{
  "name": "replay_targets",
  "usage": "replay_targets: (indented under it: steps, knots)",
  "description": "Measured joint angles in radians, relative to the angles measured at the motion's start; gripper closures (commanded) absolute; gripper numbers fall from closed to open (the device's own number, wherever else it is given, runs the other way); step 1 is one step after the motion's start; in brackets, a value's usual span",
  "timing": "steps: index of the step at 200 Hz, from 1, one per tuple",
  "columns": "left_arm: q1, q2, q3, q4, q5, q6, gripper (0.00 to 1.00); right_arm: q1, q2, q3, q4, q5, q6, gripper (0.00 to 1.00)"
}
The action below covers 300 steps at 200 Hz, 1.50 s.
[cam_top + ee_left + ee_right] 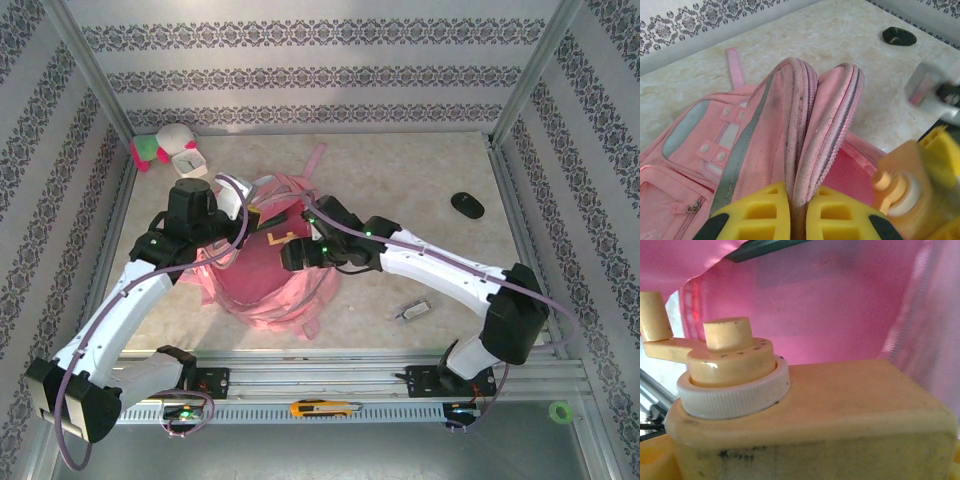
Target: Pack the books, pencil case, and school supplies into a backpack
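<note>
**A:** Left end effector [797, 216] pinched tight on the zip rim of the pink backpack [790, 120], mid-surface [400, 185].

**B:** Right end effector [287, 247], fingers barely visible, seems clamped on a gold-tan box [830, 405] inside the opening.

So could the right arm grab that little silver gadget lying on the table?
Probably not yet: the silver gadget lies uncovered right beside that arm, but the right gripper is inside the backpack holding a tan box.

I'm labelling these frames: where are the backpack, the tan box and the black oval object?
backpack [801, 112]: left wrist view, its pinched zip rim.
tan box [830, 400]: right wrist view, its top face.
black oval object [467, 205]: top external view, its middle.
</note>
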Motion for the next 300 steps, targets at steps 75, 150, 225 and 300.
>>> replay_targets:
  steps: [75, 150, 225, 300]
  knots:
    - [0.0, 0.009, 0.035, -0.01, 0.0, -0.009, 0.99, 0.0, 0.176, 0.0, 0.181, -0.056, 0.069, 0.15]
    - [0.0, 0.013, 0.038, -0.011, 0.0, -0.009, 0.99, 0.025, 0.271, 0.027, 0.19, 0.06, 0.046, 0.03]
    - [0.0, 0.013, 0.039, -0.011, 0.0, -0.012, 1.0, 0.027, 0.227, -0.022, 0.272, 0.076, 0.089, 0.07]
    - [0.0, 0.013, 0.038, -0.011, 0.0, -0.013, 1.0, 0.165, -0.079, -0.228, 0.272, 0.135, 0.288, 0.49]
